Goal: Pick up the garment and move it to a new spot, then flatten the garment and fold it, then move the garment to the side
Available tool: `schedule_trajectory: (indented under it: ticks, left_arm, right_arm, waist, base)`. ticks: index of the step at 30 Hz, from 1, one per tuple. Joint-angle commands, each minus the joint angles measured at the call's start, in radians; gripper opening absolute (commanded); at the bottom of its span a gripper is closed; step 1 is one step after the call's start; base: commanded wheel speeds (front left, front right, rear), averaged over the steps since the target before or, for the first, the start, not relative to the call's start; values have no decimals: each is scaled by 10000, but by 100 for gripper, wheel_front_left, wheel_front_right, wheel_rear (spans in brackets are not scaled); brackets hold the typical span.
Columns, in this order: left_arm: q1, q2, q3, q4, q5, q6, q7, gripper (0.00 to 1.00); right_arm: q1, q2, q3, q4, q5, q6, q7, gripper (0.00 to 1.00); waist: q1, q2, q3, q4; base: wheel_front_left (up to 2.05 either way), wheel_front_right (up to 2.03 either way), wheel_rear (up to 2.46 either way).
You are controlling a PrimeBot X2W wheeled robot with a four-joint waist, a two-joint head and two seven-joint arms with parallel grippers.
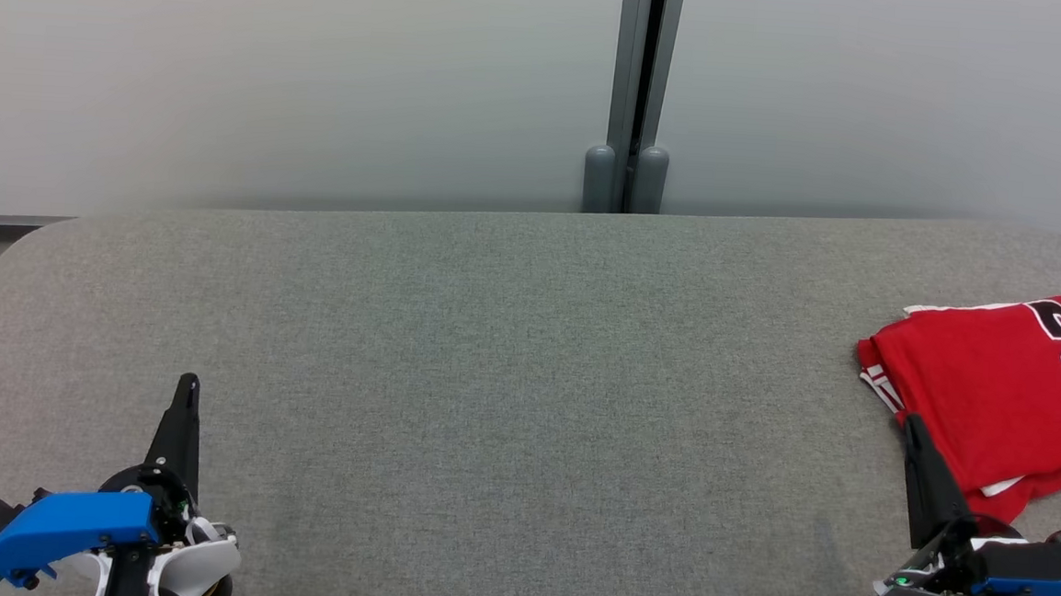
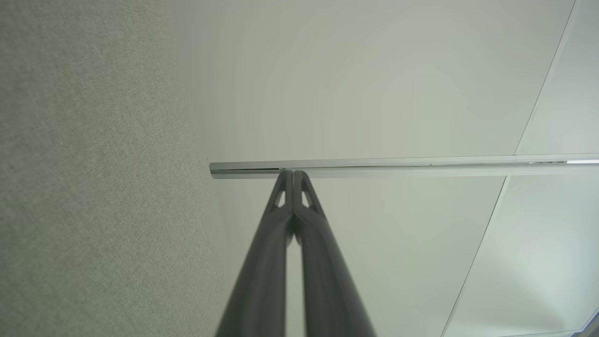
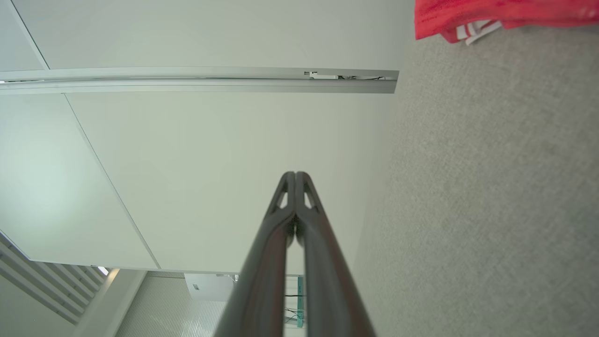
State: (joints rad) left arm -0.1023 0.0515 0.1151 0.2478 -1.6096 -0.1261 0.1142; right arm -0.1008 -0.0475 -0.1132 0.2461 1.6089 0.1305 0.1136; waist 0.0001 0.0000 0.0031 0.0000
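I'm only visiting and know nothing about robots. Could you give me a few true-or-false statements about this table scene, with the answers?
1. The red garment lies folded at the right end of the table. True.
2. The left gripper holds the garment. False: it is shut on nothing, over the table's left part, far from the garment.
3. The right gripper is shut. True.
4. The garment is plain, with no markings. False: it bears black numerals and white trim.
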Motion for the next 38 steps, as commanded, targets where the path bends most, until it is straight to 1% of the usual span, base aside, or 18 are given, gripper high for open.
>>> schedule_trajectory:
  ticks: [1, 38]
  left_arm:
    - [-124, -26, 30, -45, -34, -93, 47, 0]
    - [-120, -25, 19, -47, -43, -75, 39, 0]
  right_arm:
    - [-140, -51, -27, -31, 52, 4, 41, 0]
    - [-139, -51, -24, -32, 54, 4, 36, 0]
  waist:
    - [-1, 0, 0, 0]
    - [-1, 0, 0, 0]
  base:
    - [0, 0, 0]
    - [0, 0, 0]
